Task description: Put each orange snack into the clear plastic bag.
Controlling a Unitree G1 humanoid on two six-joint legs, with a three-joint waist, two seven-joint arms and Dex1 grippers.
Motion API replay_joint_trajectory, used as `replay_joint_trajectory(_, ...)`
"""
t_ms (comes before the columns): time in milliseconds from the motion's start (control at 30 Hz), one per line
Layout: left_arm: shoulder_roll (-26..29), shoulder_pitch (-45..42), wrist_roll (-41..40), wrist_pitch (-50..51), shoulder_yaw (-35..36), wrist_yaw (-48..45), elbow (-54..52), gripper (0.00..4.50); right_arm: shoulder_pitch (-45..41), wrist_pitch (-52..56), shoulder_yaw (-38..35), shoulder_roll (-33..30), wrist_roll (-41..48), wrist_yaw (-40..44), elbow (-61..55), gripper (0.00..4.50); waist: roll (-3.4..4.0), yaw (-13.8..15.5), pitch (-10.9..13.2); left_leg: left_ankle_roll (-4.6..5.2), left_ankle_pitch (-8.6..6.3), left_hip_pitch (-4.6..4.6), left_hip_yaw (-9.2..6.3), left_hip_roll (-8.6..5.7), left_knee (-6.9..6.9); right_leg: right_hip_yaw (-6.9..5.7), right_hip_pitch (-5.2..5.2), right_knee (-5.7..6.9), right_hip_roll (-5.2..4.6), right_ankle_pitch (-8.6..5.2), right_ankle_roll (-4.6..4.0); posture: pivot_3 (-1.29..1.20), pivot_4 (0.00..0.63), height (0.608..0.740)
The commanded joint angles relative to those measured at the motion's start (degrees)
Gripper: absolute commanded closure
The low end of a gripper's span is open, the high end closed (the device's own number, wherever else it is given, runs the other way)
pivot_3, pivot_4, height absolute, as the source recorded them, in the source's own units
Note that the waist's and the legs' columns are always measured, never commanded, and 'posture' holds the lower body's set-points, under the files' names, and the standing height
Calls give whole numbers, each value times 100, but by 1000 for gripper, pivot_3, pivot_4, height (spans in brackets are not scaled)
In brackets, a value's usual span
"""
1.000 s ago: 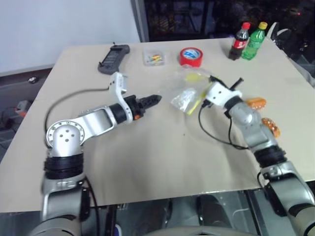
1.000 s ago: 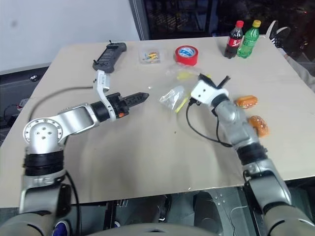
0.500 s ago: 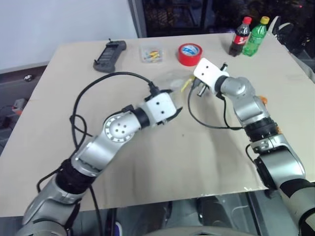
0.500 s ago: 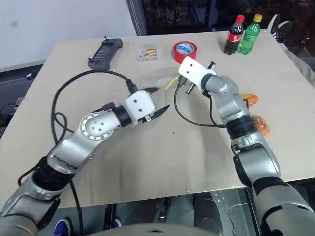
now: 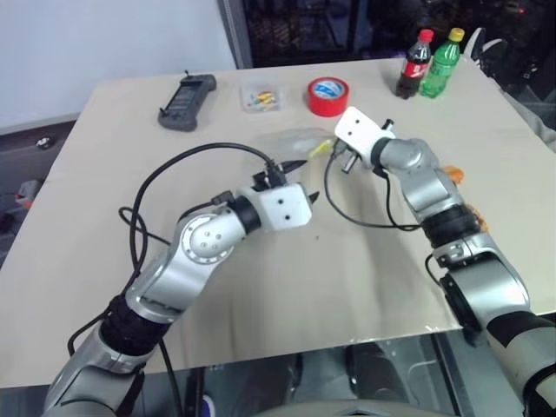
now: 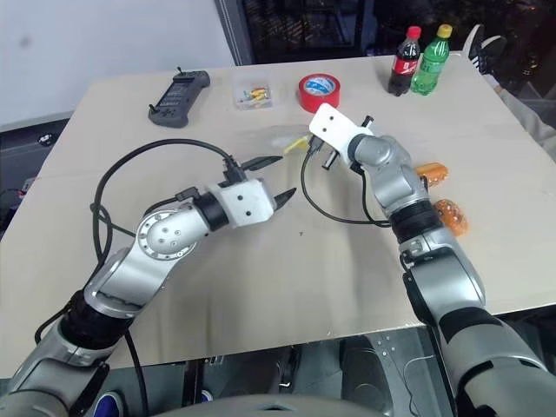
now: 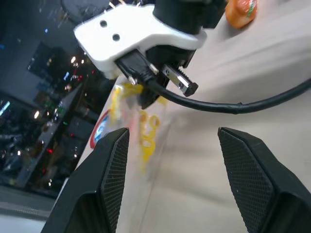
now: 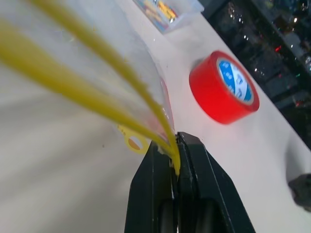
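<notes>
1. Beige tabletop [image 5: 261,287] fills the scene, with a dark room beyond its far edge.
2. The clear plastic bag [image 5: 291,143] lies near the middle of the table, toward the far side, its yellow seal strip [image 8: 92,92] turned to the robot's right.
3. The right gripper [image 8: 176,160] has its black fingers pressed together on the bag's yellow-strip edge, pinching it.
4. The left gripper [image 6: 274,178] sits just on the near-left side of the bag, its two fingers spread apart with nothing between them and pointing at the bag.
5. The two orange snacks lie on the table at the robot's right, beside the right forearm: one [image 6: 432,172] farther off, the other [image 6: 450,215] nearer the robot. Both are well apart from the bag.
6. A red tape roll [image 5: 327,95] stands just beyond the bag.
7. A small clear box [image 5: 261,97] of yellow bits lies left of the roll, and a black handheld device [image 5: 184,101] farther left.
8. Two bottles stand at the far right corner, one dark with a red cap [image 5: 413,65], one green with a yellow cap [image 5: 441,62].
</notes>
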Motion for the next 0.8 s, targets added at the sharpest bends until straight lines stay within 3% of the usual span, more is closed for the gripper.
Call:
replay_joint_trajectory(33,-157,-90,279,-59,229,75,-93,1399,-299,-137,-73,70,86,-17,-54,4500,0,-5,0,-2,1,0,0,0,1,0,-1,7,1,0,0,0,150,740)
replay_joint_trajectory(800,-1185,-485,1269,66,175,35,569,1399,-308,-12,42,298,47,-11,-286,4500,1,-33,-1,-11,7,7,2,4,18,5,-9,47,9,0,-1,0,150,740)
